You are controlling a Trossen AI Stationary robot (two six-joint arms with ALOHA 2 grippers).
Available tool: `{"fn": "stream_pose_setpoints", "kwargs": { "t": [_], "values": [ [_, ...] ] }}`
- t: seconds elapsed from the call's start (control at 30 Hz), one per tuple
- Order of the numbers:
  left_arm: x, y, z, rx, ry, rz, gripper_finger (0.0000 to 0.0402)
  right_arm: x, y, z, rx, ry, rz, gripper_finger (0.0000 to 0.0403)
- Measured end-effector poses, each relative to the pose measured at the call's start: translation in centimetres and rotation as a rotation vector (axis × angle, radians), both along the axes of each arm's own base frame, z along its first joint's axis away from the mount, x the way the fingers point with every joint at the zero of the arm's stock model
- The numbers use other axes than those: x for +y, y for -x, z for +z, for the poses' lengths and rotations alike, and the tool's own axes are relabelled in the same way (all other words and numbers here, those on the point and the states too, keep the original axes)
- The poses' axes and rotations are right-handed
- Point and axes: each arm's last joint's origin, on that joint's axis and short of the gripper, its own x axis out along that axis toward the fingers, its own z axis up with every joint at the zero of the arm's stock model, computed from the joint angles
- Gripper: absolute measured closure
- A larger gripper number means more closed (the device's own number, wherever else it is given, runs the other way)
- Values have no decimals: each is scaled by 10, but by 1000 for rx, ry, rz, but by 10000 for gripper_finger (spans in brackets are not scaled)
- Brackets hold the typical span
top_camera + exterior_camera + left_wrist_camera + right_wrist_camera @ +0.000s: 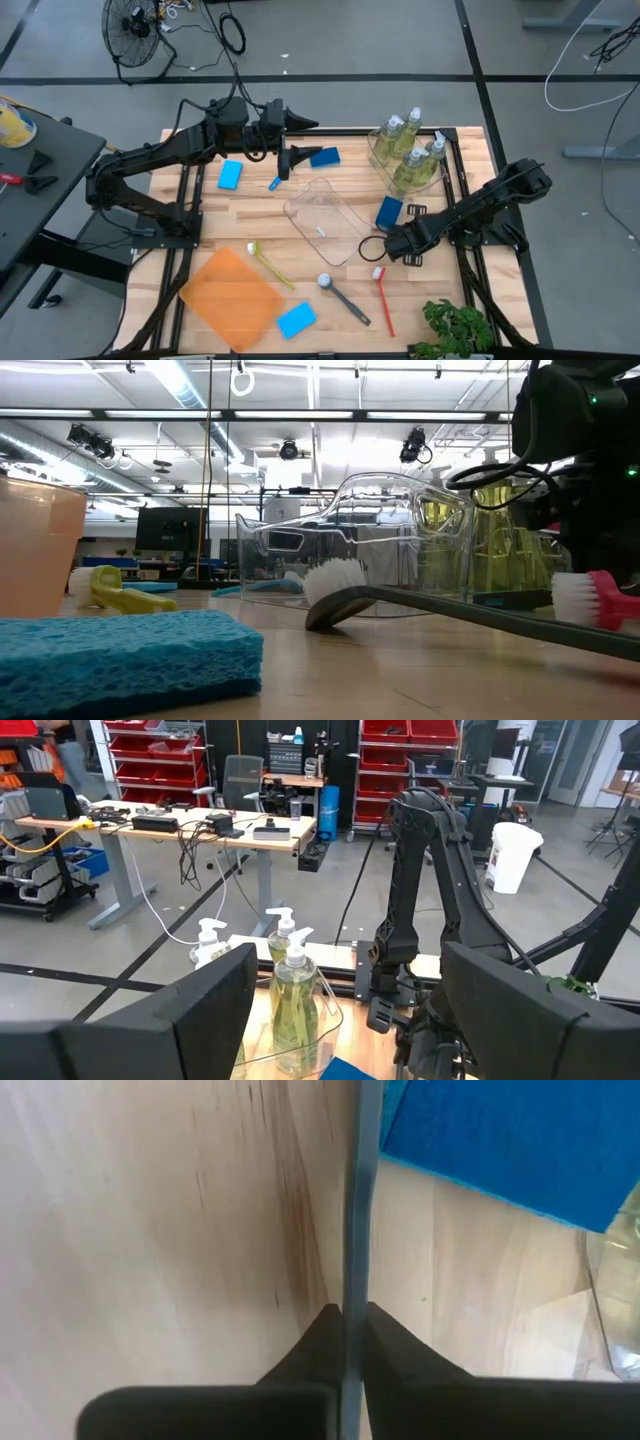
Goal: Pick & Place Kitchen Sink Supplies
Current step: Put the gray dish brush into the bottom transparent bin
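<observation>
Yellow-green soap bottles (410, 145) already fill one clear plastic tub (437, 176); right tool (393, 248) clamps a thin grey rod, left tool (287, 160) gapes; brushes, sponges remain scattered.

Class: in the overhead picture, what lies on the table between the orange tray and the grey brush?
The yellow-green brush, lying slantwise between the orange tray and the grey brush; the high view shows it.
</observation>
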Motion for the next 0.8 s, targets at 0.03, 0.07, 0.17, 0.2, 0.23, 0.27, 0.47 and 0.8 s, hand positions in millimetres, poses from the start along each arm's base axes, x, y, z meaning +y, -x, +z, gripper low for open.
{"fn": "stream_pose_setpoints", "kwargs": {
  "t": [0.03,0.07,0.17,0.2,0.23,0.27,0.47,0.8],
  "values": [
    [0,0,0,0,0,0,83,0,0,0,-1,0,-4,388],
    [0,0,0,0,-1,0,83,0,0,0,-3,0,-14,391],
    [0,0,0,0,-2,0,83,0,1,1,-5,-19,-44,393],
    [0,0,0,0,-2,0,83,1,1,2,-7,-31,-56,393],
    [0,0,0,0,-2,0,83,1,2,3,-6,-41,-69,393],
    [0,0,0,0,-2,0,83,1,3,4,-7,-46,-81,393],
    [0,0,0,-1,-2,0,83,-1,7,26,-5,-40,-135,393],
    [0,0,0,-1,-1,0,83,-1,5,80,-110,-70,-179,393]
  ]
}}
